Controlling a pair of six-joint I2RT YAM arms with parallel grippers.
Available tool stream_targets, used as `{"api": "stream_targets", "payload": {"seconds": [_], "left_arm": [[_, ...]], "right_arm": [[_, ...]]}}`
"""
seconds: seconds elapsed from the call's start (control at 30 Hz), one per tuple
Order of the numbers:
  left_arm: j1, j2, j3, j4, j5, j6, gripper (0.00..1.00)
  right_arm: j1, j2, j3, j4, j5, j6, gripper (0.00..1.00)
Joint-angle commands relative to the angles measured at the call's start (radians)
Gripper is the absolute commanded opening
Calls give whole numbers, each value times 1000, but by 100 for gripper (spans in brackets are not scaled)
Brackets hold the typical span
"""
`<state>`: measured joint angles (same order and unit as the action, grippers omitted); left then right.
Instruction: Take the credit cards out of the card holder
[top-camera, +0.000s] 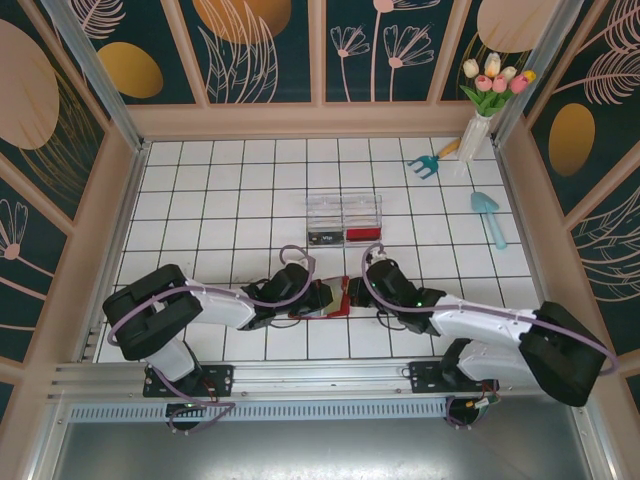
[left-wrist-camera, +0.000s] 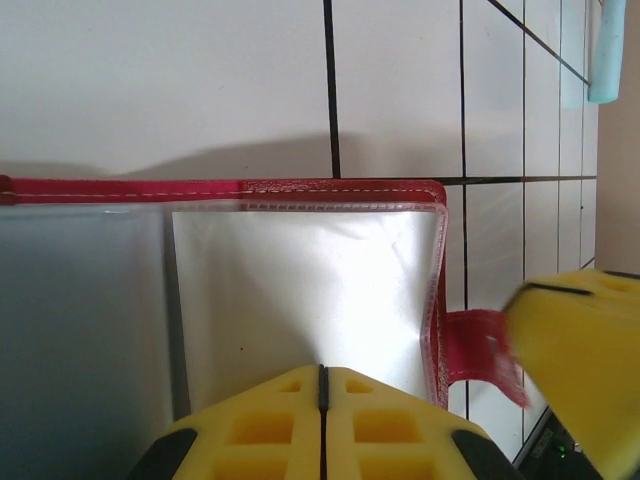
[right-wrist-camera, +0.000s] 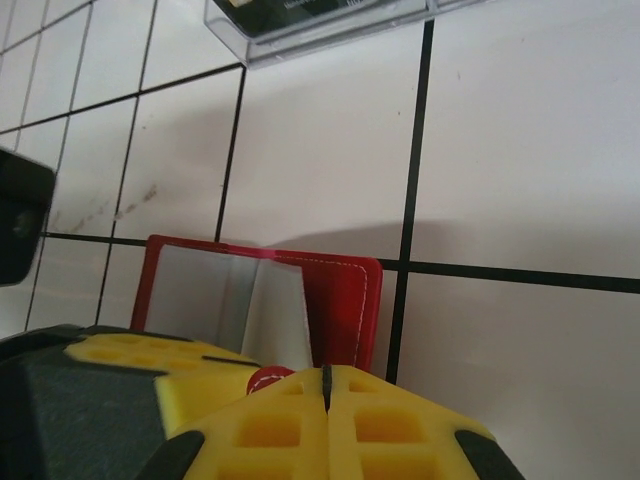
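The card holder (top-camera: 337, 301) lies open on the white tiles between both arms, dark red with a grey-blue inside (left-wrist-camera: 80, 320). A pale credit card (left-wrist-camera: 300, 280) sits in its clear-edged pocket. My left gripper (left-wrist-camera: 322, 372) is shut on that card's near edge, and from above it (top-camera: 318, 298) is over the holder's left half. My right gripper (right-wrist-camera: 325, 375) is shut at the round red tab (right-wrist-camera: 265, 380), off the holder's right edge. One of its yellow fingers (left-wrist-camera: 585, 370) covers the tab (left-wrist-camera: 475, 345) in the left wrist view. The card (right-wrist-camera: 275, 305) stands tilted up.
A clear plastic tray (top-camera: 344, 218) with black and red pieces stands about one tile behind the holder. A blue rake (top-camera: 428, 162), a blue trowel (top-camera: 490, 218) and a vase of tulips (top-camera: 478, 135) are at the back right. Walls enclose the tiled floor.
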<state>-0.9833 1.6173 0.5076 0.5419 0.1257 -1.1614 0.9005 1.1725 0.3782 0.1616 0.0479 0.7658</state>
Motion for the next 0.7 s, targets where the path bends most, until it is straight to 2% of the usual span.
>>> {"api": "stream_targets", "payload": {"seconds": [0.0,0.2,0.3,0.37,0.67], "left_arm": [[-2,-54,-12,-23,-24,1,10],[-2,-172,23,-211,-107,58,16],[5,-251,9,-305,-188,73,29],[24,-285,-16,-333,-211,75,43],[72,-259,-79,-274,-161,68,47]], "right_arm": [[-17,63,39,84,-73,4,6],[-22,163,67,65,-57,-9,6],[-22,195,67,64,-55,-11,6],[-23,207,65,64,-54,-16,6],[-23,219,57,65,-53,-21,6]]}}
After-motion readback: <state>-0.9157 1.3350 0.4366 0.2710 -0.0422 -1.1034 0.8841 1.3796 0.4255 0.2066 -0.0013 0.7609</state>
